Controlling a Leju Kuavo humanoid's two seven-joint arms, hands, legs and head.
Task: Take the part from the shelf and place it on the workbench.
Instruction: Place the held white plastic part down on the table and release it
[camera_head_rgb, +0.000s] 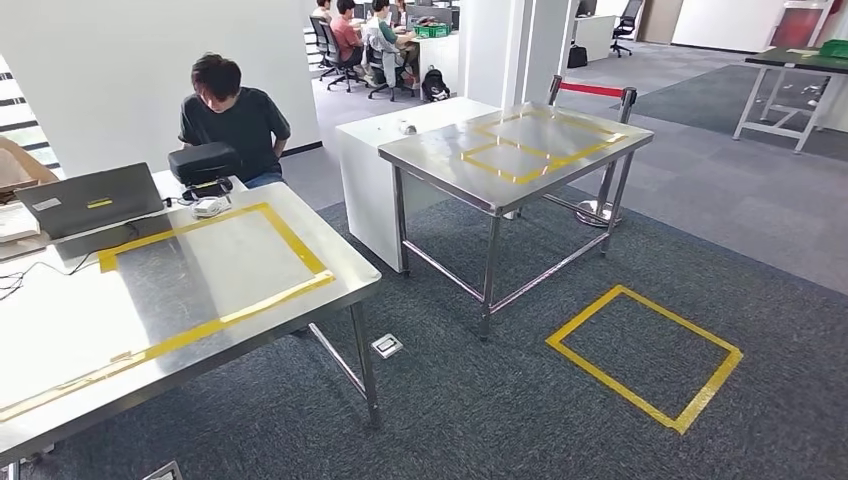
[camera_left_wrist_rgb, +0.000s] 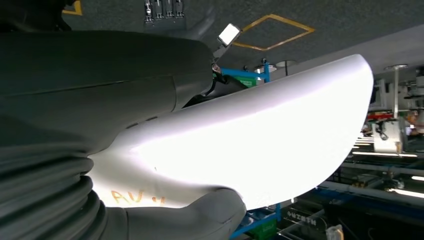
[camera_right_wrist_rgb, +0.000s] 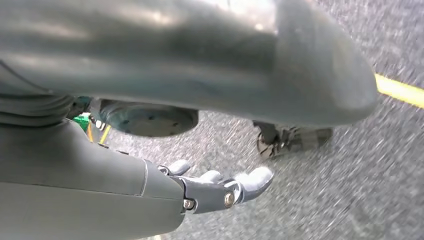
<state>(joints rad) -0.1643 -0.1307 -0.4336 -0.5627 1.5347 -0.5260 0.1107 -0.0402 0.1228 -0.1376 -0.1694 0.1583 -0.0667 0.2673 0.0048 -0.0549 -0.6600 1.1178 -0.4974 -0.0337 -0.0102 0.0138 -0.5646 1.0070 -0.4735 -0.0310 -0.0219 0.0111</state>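
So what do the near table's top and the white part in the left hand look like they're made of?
The near table's top looks like brushed stainless steel: silvery with soft reflections. The white part in the left hand looks like smooth moulded plastic or painted sheet, glossy and curved; which one is unclear.

**Hidden, cropped and blurred**

In the left wrist view the white part (camera_left_wrist_rgb: 260, 145) covers most of the left robot hand (camera_left_wrist_rgb: 150, 150); the fingers behind it cannot be made out, and the orange marks near the part's edge are only partly readable, beginning 'AV'. In the right wrist view the carpet (camera_right_wrist_rgb: 325, 200) is smeared by motion blur, and the right robot hand (camera_right_wrist_rgb: 220, 187) is partly cut off. In the head view the near worktop (camera_head_rgb: 200, 290) runs off the frame's left edge.
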